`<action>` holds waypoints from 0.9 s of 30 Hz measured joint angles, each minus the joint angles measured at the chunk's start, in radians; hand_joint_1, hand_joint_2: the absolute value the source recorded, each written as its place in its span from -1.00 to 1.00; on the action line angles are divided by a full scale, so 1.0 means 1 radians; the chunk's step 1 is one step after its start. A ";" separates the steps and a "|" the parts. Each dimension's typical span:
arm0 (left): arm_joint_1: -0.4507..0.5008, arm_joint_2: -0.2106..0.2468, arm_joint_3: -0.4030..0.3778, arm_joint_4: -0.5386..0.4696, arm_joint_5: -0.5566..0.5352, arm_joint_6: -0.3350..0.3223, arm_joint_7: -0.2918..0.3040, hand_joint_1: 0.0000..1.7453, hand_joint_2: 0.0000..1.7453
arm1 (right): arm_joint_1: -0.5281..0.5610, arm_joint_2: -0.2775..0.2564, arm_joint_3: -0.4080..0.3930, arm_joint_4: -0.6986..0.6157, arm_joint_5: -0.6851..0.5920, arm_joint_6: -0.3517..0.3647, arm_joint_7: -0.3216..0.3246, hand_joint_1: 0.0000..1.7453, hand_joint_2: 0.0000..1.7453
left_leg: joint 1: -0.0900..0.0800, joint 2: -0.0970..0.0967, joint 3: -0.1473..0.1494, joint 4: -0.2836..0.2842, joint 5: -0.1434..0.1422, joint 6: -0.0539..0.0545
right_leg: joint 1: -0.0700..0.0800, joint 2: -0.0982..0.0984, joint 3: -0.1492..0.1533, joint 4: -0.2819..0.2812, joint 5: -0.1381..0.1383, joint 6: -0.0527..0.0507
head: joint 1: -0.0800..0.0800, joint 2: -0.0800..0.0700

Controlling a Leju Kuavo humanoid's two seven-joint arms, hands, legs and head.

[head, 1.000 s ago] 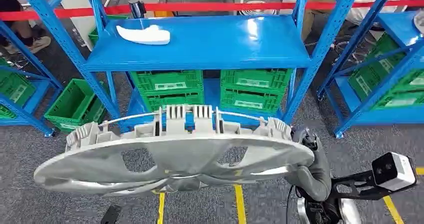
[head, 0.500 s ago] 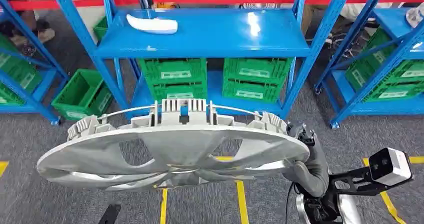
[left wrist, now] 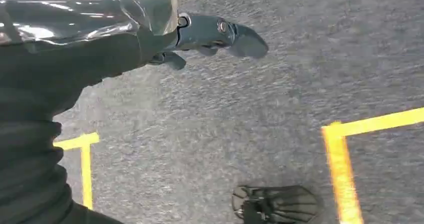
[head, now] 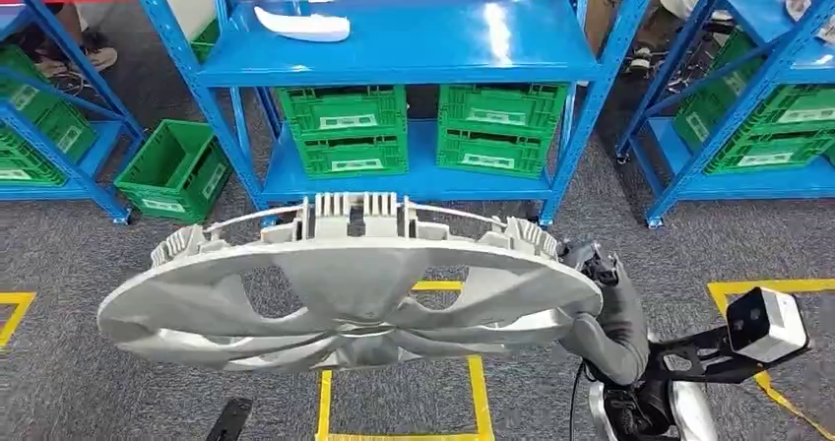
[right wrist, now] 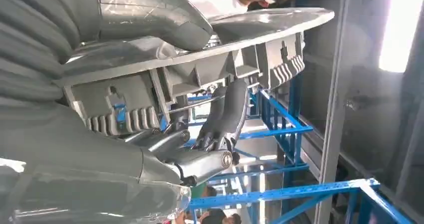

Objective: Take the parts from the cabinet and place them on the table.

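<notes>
Head view: right hand (head: 591, 264) has its fingers clamped on the hubcap (head: 345, 293) rim, carried flat over the floor. Left hand (left wrist: 215, 34) dangles, fingers loosely apart, holding nothing. Looks about halfway; table drop-off still left, plus a white part (head: 303, 23) on the shelf (head: 443, 47).

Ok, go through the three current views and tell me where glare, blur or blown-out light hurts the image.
Head view: sharp overall, a bright glare patch on the blue shelf. Left wrist view: carpet soft with motion blur, reflections on the shiny arm cover. Right wrist view: a blown-out white area at one edge, background hazy, the wheel cover and right hand reasonably clear.
</notes>
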 joint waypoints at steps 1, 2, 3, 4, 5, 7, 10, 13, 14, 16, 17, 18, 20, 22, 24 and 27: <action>-0.001 0.002 0.002 0.001 0.000 0.000 0.000 -1.00 1.00 | 0.000 0.000 0.002 0.000 0.000 0.000 0.000 1.00 1.00 | 0.005 0.000 -0.016 0.076 -0.070 -0.009 | 0.001 0.000 -0.015 0.001 0.013 0.000 | 0.000 0.000; -0.002 0.001 0.002 0.001 0.000 0.000 0.000 -1.00 1.00 | 0.000 0.000 0.002 0.000 0.000 0.000 0.000 1.00 1.00 | 0.007 0.000 -0.029 0.149 -0.115 -0.015 | 0.002 0.000 -0.027 0.001 0.023 0.000 | 0.000 0.000; -0.002 0.000 0.002 0.001 0.000 -0.001 0.000 -1.00 1.00 | 0.000 0.000 0.002 0.000 0.000 0.000 0.000 1.00 1.00 | 0.010 0.000 -0.039 0.222 -0.141 -0.019 | 0.002 -0.001 -0.042 0.003 0.034 0.001 | 0.000 0.000; -0.002 -0.002 0.002 0.002 0.000 -0.008 0.000 -1.00 1.00 | 0.000 0.000 0.003 0.002 0.000 -0.002 0.002 1.00 1.00 | 0.012 0.001 -0.034 0.258 -0.134 -0.021 | 0.002 -0.001 -0.056 0.004 0.045 0.003 | 0.000 0.000; -0.002 -0.003 0.003 0.003 0.001 -0.013 0.000 -1.00 1.00 | 0.000 0.000 0.004 0.003 0.000 -0.004 0.004 1.00 1.00 | 0.014 0.000 -0.007 0.248 -0.104 -0.021 | 0.002 -0.001 -0.070 0.005 0.055 0.004 | 0.000 0.000; -0.005 -0.006 0.003 0.006 0.001 -0.021 -0.003 -1.00 1.00 | 0.000 0.000 0.006 0.005 0.000 -0.013 0.011 1.00 1.00 | 0.014 0.000 0.102 0.115 -0.041 -0.013 | 0.002 0.001 -0.093 0.007 0.072 0.010 | -0.001 0.000; -0.012 -0.011 0.005 0.011 0.001 -0.024 -0.008 -1.00 1.00 | -0.003 0.000 0.017 0.005 -0.001 -0.026 0.018 1.00 1.00 | 0.003 -0.004 0.238 -0.097 -0.089 0.008 | 0.004 0.000 -0.105 0.006 0.099 0.029 | 0.001 0.000; -0.009 -0.014 0.011 0.030 0.001 -0.024 -0.009 -1.00 1.00 | -0.002 0.000 0.030 0.005 0.000 -0.035 0.019 1.00 1.00 | -0.008 -0.003 0.222 -0.102 -0.057 0.035 | 0.001 0.000 -0.111 -0.008 0.125 0.054 | 0.000 0.000; -0.010 -0.017 0.013 0.034 0.002 -0.022 -0.011 -1.00 1.00 | -0.001 -0.002 0.032 0.007 0.001 -0.036 0.019 1.00 1.00 | 0.002 0.006 0.221 -0.114 -0.040 0.044 | 0.000 0.000 -0.120 0.009 0.104 0.048 | 0.001 0.000; -0.011 -0.021 0.018 0.038 0.003 -0.018 -0.015 -1.00 1.00 | -0.001 -0.004 0.037 0.008 0.003 -0.036 0.018 1.00 1.00 | 0.000 0.006 0.188 -0.112 -0.018 0.057 | 0.001 0.002 -0.166 0.115 0.002 0.028 | 0.005 0.000; -0.010 -0.022 0.019 0.041 0.004 -0.014 -0.018 -1.00 1.00 | 0.000 -0.004 0.039 0.011 0.004 -0.035 0.018 1.00 1.00 | -0.002 0.006 0.172 -0.110 -0.007 0.058 | 0.001 0.002 -0.191 0.194 -0.045 0.023 | 0.006 0.000; -0.009 -0.023 0.021 0.045 0.004 -0.009 -0.020 -1.00 1.00 | 0.000 -0.005 0.040 0.015 0.005 -0.034 0.017 1.00 1.00 | -0.004 0.006 0.153 -0.108 0.005 0.058 | 0.001 0.003 -0.210 0.279 -0.078 0.026 | 0.006 0.000; -0.008 -0.024 0.030 0.050 0.005 0.001 -0.024 -1.00 1.00 | 0.000 -0.005 0.041 0.019 0.007 -0.034 0.016 1.00 1.00 | -0.004 0.007 0.119 -0.101 0.025 0.055 | 0.000 0.003 -0.197 0.329 -0.058 0.051 | 0.006 0.000; -0.008 -0.025 0.037 0.051 0.009 0.016 -0.028 -1.00 1.00 | -0.001 -0.005 0.042 0.019 0.011 -0.032 0.016 1.00 1.00 | -0.002 0.007 0.087 -0.087 0.040 0.048 | -0.001 0.002 -0.109 0.223 0.001 0.073 | 0.006 0.000; -0.009 -0.024 0.048 0.051 0.013 0.029 -0.029 -1.00 1.00 | -0.007 -0.005 0.042 0.019 0.015 -0.031 0.016 1.00 1.00 | -0.006 0.005 0.055 -0.061 0.049 0.035 | 0.001 0.002 0.013 0.040 -0.021 0.063 | 0.006 0.000; -0.009 -0.025 0.062 0.052 0.021 0.033 -0.027 -1.00 1.00 | -0.011 -0.004 0.043 0.019 0.017 -0.021 0.015 1.00 1.00 | -0.003 0.006 0.036 -0.058 0.079 0.022 | 0.012 0.006 0.015 0.006 -0.031 0.043 | 0.005 0.000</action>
